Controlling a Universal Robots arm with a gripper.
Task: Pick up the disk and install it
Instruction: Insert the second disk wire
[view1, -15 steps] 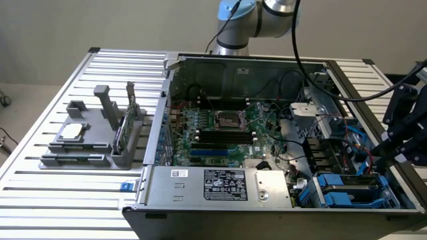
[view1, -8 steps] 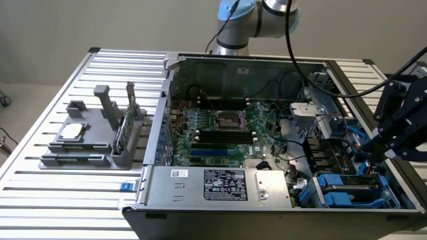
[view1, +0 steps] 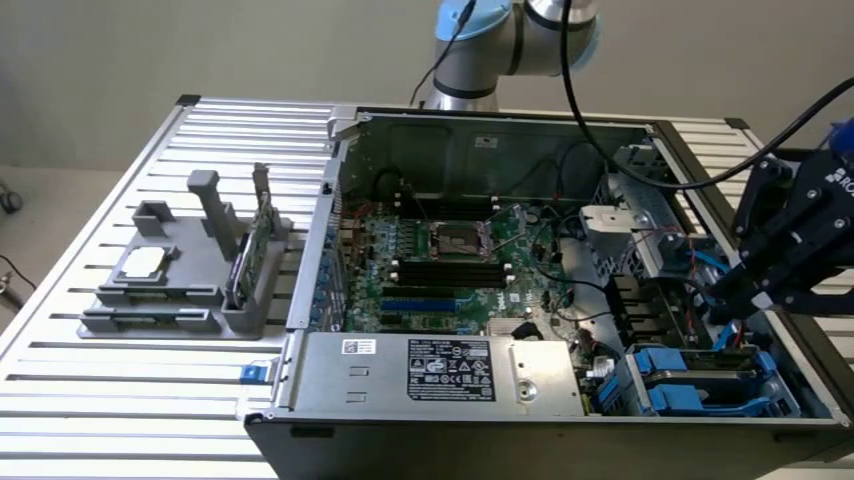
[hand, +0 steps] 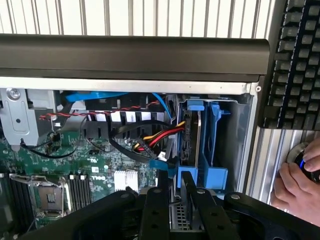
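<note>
The disk (hand: 189, 140) is seen edge-on: a dark grey slab in a blue plastic carrier, standing in the blue drive bay (hand: 216, 145) at the corner of the open computer case (view1: 334, 250). My gripper (hand: 175, 192) is open and empty above the case, with its black fingers apart and not yet on the disk's carrier. In the exterior view the gripper (view1: 745, 302) hangs behind and above the bay (view1: 694, 385) at the case's right end, and the disk in its carrier is in plain view.
Red, yellow and black cables (hand: 150, 140) run close beside the bay. A person's hand (hand: 300, 175) and a keyboard (hand: 295, 65) lie just outside the case wall. A grey fixture (view1: 174, 300) with a small chip (view1: 144, 262) and a green card (view1: 254, 250) stands at the exterior view's left.
</note>
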